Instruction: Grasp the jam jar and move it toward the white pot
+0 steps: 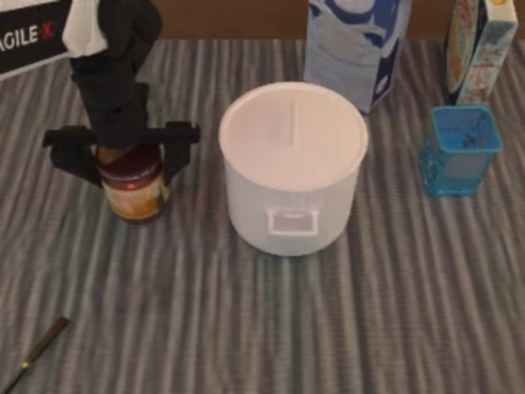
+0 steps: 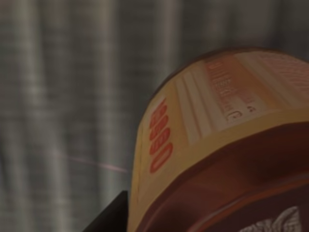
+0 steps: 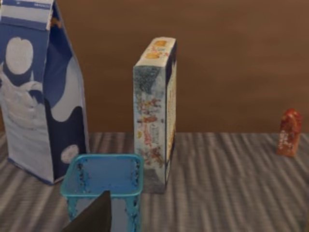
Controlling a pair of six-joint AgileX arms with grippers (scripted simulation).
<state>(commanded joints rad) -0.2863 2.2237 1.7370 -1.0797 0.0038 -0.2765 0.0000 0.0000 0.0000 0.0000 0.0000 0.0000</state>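
The jam jar (image 1: 135, 187), with its dark brown lid and yellow-orange label, stands upright at the left of the table. My left gripper (image 1: 131, 160) comes down over it from above, one black finger on each side of the lid, shut on the jar. In the left wrist view the jam jar (image 2: 227, 140) fills the lower right of the picture and a black finger (image 2: 110, 217) lies against its label. The white pot (image 1: 293, 168), lidded and with its rectangular handle facing the front, stands apart to the jar's right. My right gripper (image 3: 96, 217) is outside the top view.
A blue-and-white carton (image 1: 353, 45) stands behind the pot. At the right are a printed box (image 1: 480, 45) and a blue square basket (image 1: 459, 152). A thin brown stick (image 1: 37, 353) lies front left. A small orange figure (image 3: 289, 133) shows in the right wrist view.
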